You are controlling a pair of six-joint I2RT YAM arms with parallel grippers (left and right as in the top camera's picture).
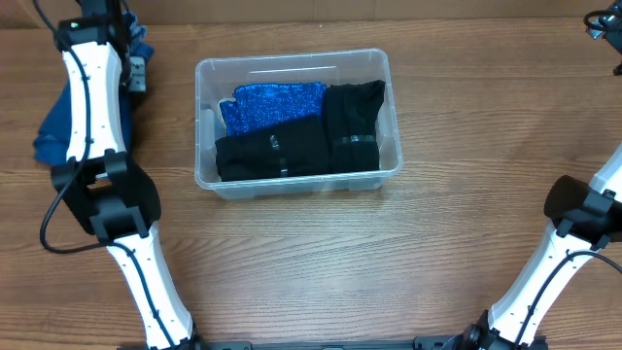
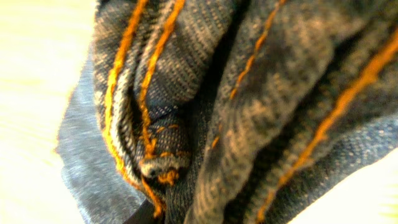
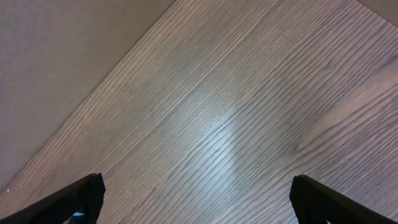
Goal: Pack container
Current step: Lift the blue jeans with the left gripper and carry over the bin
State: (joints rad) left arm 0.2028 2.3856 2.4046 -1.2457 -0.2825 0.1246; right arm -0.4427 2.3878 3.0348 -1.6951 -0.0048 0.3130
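Note:
The clear container (image 1: 204,73) stands at the table's middle back. It holds a sparkly blue garment (image 1: 272,102) and folded black garments (image 1: 292,146). A blue denim garment (image 1: 53,126) lies at the far left, partly under my left arm. My left gripper (image 1: 136,70) is at that garment's upper end. In the left wrist view, bunched denim with orange stitching (image 2: 249,106) fills the frame and hides the jaws, except for a dark sliver of one finger at the bottom edge; they seem shut on the cloth. My right gripper (image 3: 196,199) is open and empty over bare wood.
The right arm reaches up to the far right back corner (image 1: 603,24), well away from the container. A pale wall or table edge (image 3: 56,56) shows at the upper left of the right wrist view.

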